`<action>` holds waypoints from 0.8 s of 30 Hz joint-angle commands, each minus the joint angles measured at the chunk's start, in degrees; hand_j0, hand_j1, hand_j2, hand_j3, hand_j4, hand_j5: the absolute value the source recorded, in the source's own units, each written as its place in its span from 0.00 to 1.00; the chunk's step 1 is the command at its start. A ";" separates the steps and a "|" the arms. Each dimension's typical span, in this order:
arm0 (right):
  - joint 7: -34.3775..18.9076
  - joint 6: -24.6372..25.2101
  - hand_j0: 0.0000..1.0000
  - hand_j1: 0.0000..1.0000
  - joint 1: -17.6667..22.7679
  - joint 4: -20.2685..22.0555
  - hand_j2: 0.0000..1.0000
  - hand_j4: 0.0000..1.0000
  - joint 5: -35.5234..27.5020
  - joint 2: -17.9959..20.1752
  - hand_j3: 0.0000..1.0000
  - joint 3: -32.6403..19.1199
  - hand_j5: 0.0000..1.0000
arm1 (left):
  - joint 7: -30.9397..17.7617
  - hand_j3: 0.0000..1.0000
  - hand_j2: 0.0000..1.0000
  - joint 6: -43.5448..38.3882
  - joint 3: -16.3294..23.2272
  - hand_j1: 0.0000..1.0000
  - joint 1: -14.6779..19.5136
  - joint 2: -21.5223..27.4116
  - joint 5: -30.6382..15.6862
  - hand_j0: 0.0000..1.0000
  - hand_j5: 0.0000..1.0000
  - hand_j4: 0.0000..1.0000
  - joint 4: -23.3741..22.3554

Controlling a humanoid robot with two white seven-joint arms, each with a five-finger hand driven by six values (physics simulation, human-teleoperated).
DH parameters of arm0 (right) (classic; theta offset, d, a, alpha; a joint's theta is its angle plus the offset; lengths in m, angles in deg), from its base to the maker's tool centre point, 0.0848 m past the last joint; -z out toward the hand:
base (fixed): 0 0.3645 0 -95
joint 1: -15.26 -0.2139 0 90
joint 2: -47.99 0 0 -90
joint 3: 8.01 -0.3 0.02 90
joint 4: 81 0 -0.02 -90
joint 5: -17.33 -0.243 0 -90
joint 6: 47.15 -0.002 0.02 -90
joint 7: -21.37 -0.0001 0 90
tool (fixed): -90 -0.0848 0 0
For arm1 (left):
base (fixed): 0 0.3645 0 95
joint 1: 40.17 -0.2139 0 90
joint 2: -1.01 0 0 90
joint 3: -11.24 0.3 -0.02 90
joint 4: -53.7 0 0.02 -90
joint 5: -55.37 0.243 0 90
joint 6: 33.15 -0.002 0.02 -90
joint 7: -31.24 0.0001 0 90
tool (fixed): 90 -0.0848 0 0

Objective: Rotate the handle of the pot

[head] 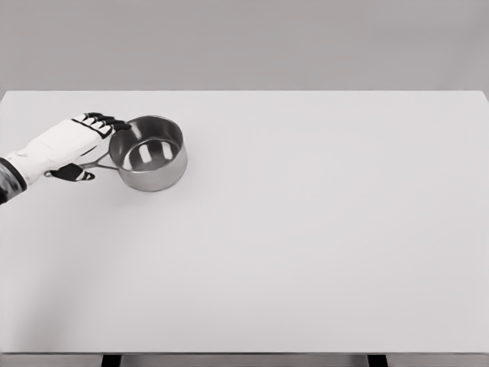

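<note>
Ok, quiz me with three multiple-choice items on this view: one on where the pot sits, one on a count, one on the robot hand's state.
1. Where on the table is the pot?
A. far left part
B. centre
C. near right corner

2. How many robot hands show?
A. none
B. one
C. two

3. What is the left robot hand doing?
A. resting flat, far from the pot
B. lifting the pot in the air
C. at the pot's handle, fingers against the rim

Key: 1 A, the pot stands near the left edge, toward the back. 2 B, only the left arm comes in. 3 C, the fingertips reach the rim and the thumb lies by the handle; a firm grasp can't be confirmed.
</note>
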 commanded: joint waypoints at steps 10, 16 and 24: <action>-0.01 0.00 1.00 1.00 0.00 0.00 1.00 1.00 0.01 0.00 1.00 0.00 1.00 | 0.03 1.00 1.00 -1.35 -0.11 1.00 0.97 0.40 -0.30 1.00 1.00 1.00 -2.02; -0.01 0.00 1.00 1.00 0.00 0.00 1.00 1.00 0.01 0.00 1.00 0.00 1.00 | 0.03 1.00 1.00 -1.70 -0.11 1.00 1.85 0.49 -0.30 1.00 1.00 1.00 -2.90; -0.01 0.00 1.00 1.00 0.00 0.00 1.00 1.00 0.01 0.00 1.00 0.00 1.00 | 0.03 1.00 1.00 -1.96 -0.20 1.00 2.46 0.75 -0.30 1.00 1.00 1.00 -2.99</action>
